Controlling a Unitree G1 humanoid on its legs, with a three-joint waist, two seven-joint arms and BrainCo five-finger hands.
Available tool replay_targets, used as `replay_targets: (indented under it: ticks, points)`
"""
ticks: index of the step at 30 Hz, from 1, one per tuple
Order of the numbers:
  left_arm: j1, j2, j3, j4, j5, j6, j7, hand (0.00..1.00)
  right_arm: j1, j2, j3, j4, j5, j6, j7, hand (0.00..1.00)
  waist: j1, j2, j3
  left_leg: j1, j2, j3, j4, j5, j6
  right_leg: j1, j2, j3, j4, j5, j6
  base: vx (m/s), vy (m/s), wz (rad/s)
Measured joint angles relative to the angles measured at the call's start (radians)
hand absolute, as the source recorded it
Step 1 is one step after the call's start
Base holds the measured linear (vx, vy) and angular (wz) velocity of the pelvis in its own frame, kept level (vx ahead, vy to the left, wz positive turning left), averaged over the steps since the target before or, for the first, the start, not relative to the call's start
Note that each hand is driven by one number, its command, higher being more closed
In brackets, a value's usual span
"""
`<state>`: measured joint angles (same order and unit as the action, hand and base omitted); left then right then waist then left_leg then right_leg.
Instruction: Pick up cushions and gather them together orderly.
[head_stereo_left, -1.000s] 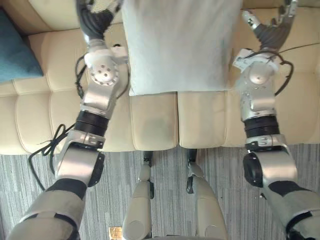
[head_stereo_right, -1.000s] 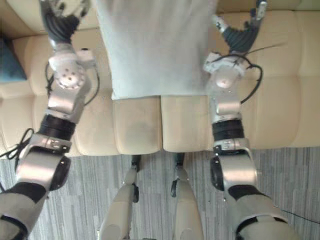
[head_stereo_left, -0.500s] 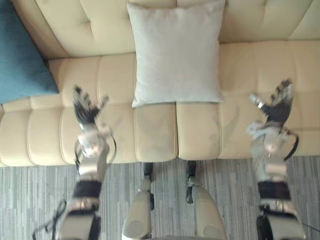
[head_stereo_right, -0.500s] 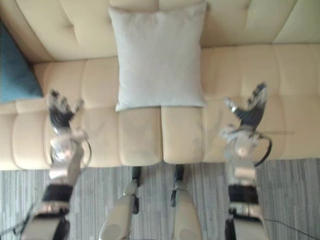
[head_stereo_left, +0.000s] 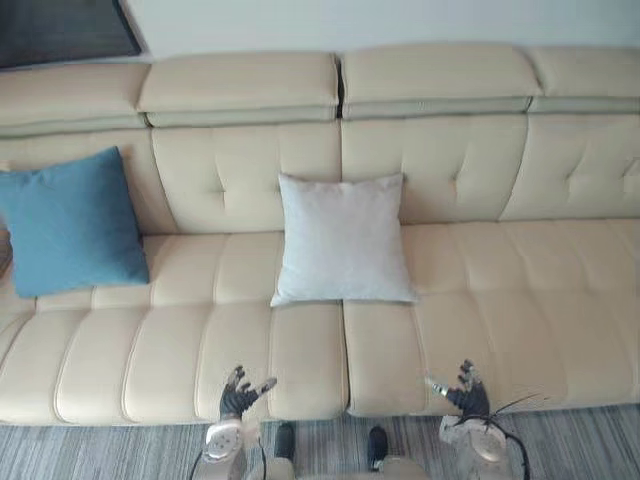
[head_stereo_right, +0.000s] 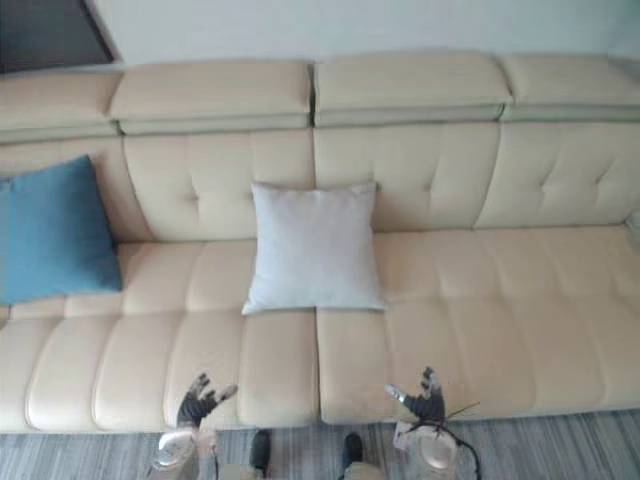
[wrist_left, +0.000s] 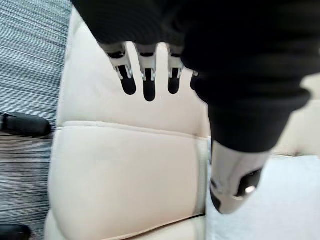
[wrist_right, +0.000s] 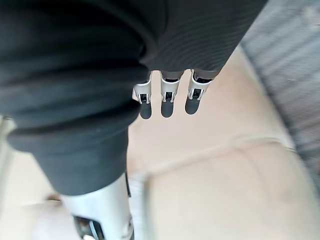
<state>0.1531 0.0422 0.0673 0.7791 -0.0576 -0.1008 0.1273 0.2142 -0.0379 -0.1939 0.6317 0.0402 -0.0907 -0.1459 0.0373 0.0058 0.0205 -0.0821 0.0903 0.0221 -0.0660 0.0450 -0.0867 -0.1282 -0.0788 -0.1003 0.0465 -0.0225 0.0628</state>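
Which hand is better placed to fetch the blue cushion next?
Probably the left hand: it hovers open on the blue cushion's side of the sofa, while the right hand, also open, sits beyond the white cushion.

Your left hand (wrist_left: 235, 85) holds its fingers (wrist_left: 149, 91) straight over the cream leather sofa seat (wrist_left: 125, 180), near its front edge.

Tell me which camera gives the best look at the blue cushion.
The left eye view: the blue cushion shows almost whole, leaning on the sofa backrest. The right eye view cuts off its left part at the edge. Both wrist views face the sofa's seat instead.
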Motion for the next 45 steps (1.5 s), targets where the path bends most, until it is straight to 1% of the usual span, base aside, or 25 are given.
replay_targets:
  ticks: [2, 4, 8, 9, 15, 18, 26, 29, 32, 33, 35, 36, 37, 38, 39, 40, 41, 42, 43, 44, 45]
  points:
    - [-0.001, 0.000, 0.014, 0.049, 0.018, 0.004, 0.000, 0.00, -0.008, 0.000, -0.007, 0.067, 0.001, 0.006, 0.006, 0.00, 0.000, -0.002, -0.001, 0.020, -0.002, -0.001, -0.006, 0.001, -0.001, 0.027, 0.000, -0.001, -0.017, 0.006, 0.005, 0.05, 0.013, 0.01]
    - [-0.004, 0.001, 0.022, 0.093, 0.038, 0.008, 0.000, 0.00, -0.013, 0.000, -0.031, 0.147, 0.001, 0.015, 0.015, 0.00, 0.000, -0.005, -0.007, 0.036, -0.005, -0.001, -0.017, 0.001, -0.002, 0.046, -0.001, 0.000, -0.036, 0.016, 0.003, 0.04, 0.012, 0.00]
    - [-0.008, 0.004, 0.023, 0.146, 0.057, 0.014, 0.000, 0.00, -0.021, -0.003, -0.059, 0.222, 0.001, 0.025, 0.020, 0.00, -0.003, -0.010, -0.019, 0.052, -0.014, -0.003, -0.024, 0.001, -0.002, 0.067, -0.006, 0.000, -0.053, 0.021, 0.005, 0.02, 0.005, 0.01]
    - [-0.027, 0.056, 0.023, 0.231, 0.096, 0.020, 0.000, 0.00, -0.116, -0.043, -0.076, 0.370, -0.001, 0.035, 0.038, 0.00, -0.041, -0.034, -0.020, 0.101, -0.048, -0.038, -0.035, -0.019, 0.010, 0.117, -0.032, -0.004, -0.068, 0.004, 0.025, 0.00, 0.000, 0.00]
    - [-0.027, 0.056, 0.023, 0.232, 0.096, 0.020, 0.000, 0.00, -0.114, -0.043, -0.076, 0.372, -0.002, 0.037, 0.038, 0.00, -0.041, -0.034, -0.020, 0.101, -0.048, -0.037, -0.035, -0.019, 0.010, 0.117, -0.032, -0.003, -0.067, 0.004, 0.025, 0.00, 0.000, 0.00]
    - [-0.027, 0.056, 0.023, 0.234, 0.095, 0.021, -0.002, 0.00, -0.111, -0.043, -0.077, 0.377, -0.004, 0.050, 0.039, 0.00, -0.043, -0.034, -0.020, 0.107, -0.047, -0.031, -0.035, -0.019, 0.009, 0.119, -0.032, 0.001, -0.064, 0.004, 0.025, 0.00, 0.000, -0.04]
    - [-0.047, 0.054, 0.024, 0.269, 0.095, 0.032, -0.017, 0.00, -0.113, -0.035, -0.078, 0.407, -0.079, 0.099, 0.042, 0.00, -0.044, -0.033, -0.006, 0.160, -0.044, 0.070, -0.035, -0.036, 0.017, 0.115, -0.031, 0.072, -0.023, -0.003, 0.026, -0.02, 0.016, -0.31]
    - [-0.061, 0.051, 0.033, 0.274, 0.095, 0.043, -0.019, 0.00, -0.108, -0.024, -0.078, 0.406, -0.086, 0.110, 0.038, 0.00, -0.048, -0.043, 0.013, 0.165, -0.045, 0.108, -0.034, -0.036, 0.017, 0.093, -0.030, 0.107, -0.004, -0.001, 0.029, -0.05, 0.020, -0.35]
    - [-0.078, 0.051, 0.033, 0.274, 0.096, 0.043, -0.016, 0.00, -0.136, -0.009, -0.066, 0.397, -0.111, 0.110, 0.030, 0.00, -0.043, -0.062, 0.041, 0.166, -0.039, 0.175, -0.028, -0.041, 0.018, 0.051, -0.025, 0.158, 0.028, 0.005, 0.034, -0.08, 0.002, -0.58]
    - [-0.089, 0.052, 0.033, 0.273, 0.096, 0.044, -0.016, 0.00, -0.141, -0.004, -0.055, 0.376, -0.116, 0.110, 0.026, 0.00, -0.040, -0.072, 0.055, 0.151, -0.037, 0.197, -0.011, -0.053, 0.019, 0.037, -0.028, 0.160, 0.035, 0.008, 0.038, -0.10, 0.001, -0.59]
    - [-0.100, 0.059, 0.034, 0.270, 0.096, 0.044, -0.013, 0.00, -0.147, 0.014, -0.031, 0.362, -0.119, 0.109, 0.024, 0.00, -0.038, -0.086, 0.050, 0.111, -0.028, 0.234, 0.042, -0.066, 0.032, 0.005, -0.052, 0.108, 0.035, 0.017, 0.058, -0.09, -0.005, -0.45]
    - [-0.106, 0.053, 0.035, 0.262, 0.096, 0.048, -0.010, 0.00, -0.156, 0.027, -0.030, 0.361, -0.118, 0.108, 0.024, 0.00, -0.038, -0.080, 0.057, 0.091, -0.008, 0.245, 0.069, -0.071, 0.035, -0.018, -0.065, 0.052, 0.103, 0.005, 0.036, -0.01, -0.032, -0.02]
    - [-0.114, 0.053, 0.035, 0.243, 0.096, 0.049, -0.004, 0.00, -0.162, 0.031, -0.026, 0.361, -0.119, 0.104, 0.024, 0.00, -0.039, -0.080, 0.057, 0.079, 0.006, 0.244, 0.089, -0.071, 0.035, -0.042, -0.087, 0.004, 0.265, -0.064, 0.010, 0.01, -0.047, 0.20]
    - [-0.115, 0.052, 0.035, 0.225, 0.095, 0.049, -0.002, 0.00, -0.164, 0.032, -0.024, 0.364, -0.121, 0.105, 0.024, 0.00, -0.037, -0.080, 0.056, 0.077, 0.016, 0.243, 0.103, -0.071, 0.035, -0.043, -0.107, -0.014, 0.371, -0.105, 0.013, 0.03, -0.080, 0.47]
    - [-0.114, 0.052, 0.035, 0.206, 0.095, 0.047, 0.000, 0.00, -0.156, 0.036, -0.016, 0.364, -0.122, 0.104, 0.023, 0.00, -0.034, -0.087, 0.056, 0.077, 0.022, 0.242, 0.127, -0.071, 0.035, -0.034, -0.151, -0.023, 0.519, -0.135, 0.020, 0.02, -0.096, 0.45]
    - [-0.114, 0.053, 0.035, 0.203, 0.095, 0.047, 0.001, 0.00, -0.156, 0.038, -0.010, 0.365, -0.125, 0.104, 0.023, 0.00, -0.034, -0.093, 0.058, 0.077, 0.021, 0.241, 0.138, -0.071, 0.035, -0.026, -0.173, -0.020, 0.563, -0.138, 0.026, 0.02, -0.228, 0.49]
    - [-0.115, 0.061, 0.045, 0.202, 0.094, 0.048, 0.002, 0.00, -0.161, 0.041, 0.005, 0.368, -0.135, 0.104, 0.023, 0.00, -0.031, -0.113, 0.058, 0.073, 0.023, 0.241, 0.176, -0.071, 0.033, -0.026, -0.176, 0.005, 0.575, -0.146, 0.060, -0.01, -0.219, 0.23]
    - [-0.111, 0.042, 0.057, 0.205, 0.094, 0.050, 0.001, 0.00, -0.168, 0.030, 0.005, 0.367, -0.145, 0.104, 0.021, 0.00, -0.023, -0.091, 0.053, 0.047, 0.049, 0.245, 0.201, -0.071, 0.026, -0.008, -0.133, 0.004, 0.518, -0.147, 0.062, -0.05, -0.245, 0.08]
    - [-0.103, 0.033, 0.057, 0.205, 0.093, 0.050, 0.002, 0.00, -0.177, 0.028, 0.007, 0.367, -0.154, 0.104, 0.018, 0.00, -0.016, -0.072, 0.051, 0.037, 0.064, 0.248, 0.204, -0.066, 0.017, 0.010, -0.110, 0.011, 0.475, -0.147, 0.062, -0.08, -0.176, -0.20]
    - [-0.096, 0.014, 0.057, 0.209, 0.093, 0.051, 0.002, 0.00, -0.199, 0.010, 0.011, 0.368, -0.159, 0.105, 0.014, 0.00, -0.002, -0.042, 0.058, 0.021, 0.087, 0.251, 0.205, -0.052, -0.001, 0.030, -0.083, 0.022, 0.405, -0.150, 0.062, -0.13, -0.202, -0.30]
    - [-0.098, 0.006, 0.057, 0.212, 0.092, 0.050, 0.004, 0.00, -0.214, -0.011, 0.012, 0.369, -0.160, 0.106, 0.010, 0.00, 0.005, -0.017, 0.066, 0.006, 0.101, 0.258, 0.208, -0.038, -0.011, 0.037, -0.065, 0.017, 0.351, -0.152, 0.059, -0.17, -0.189, -0.30]
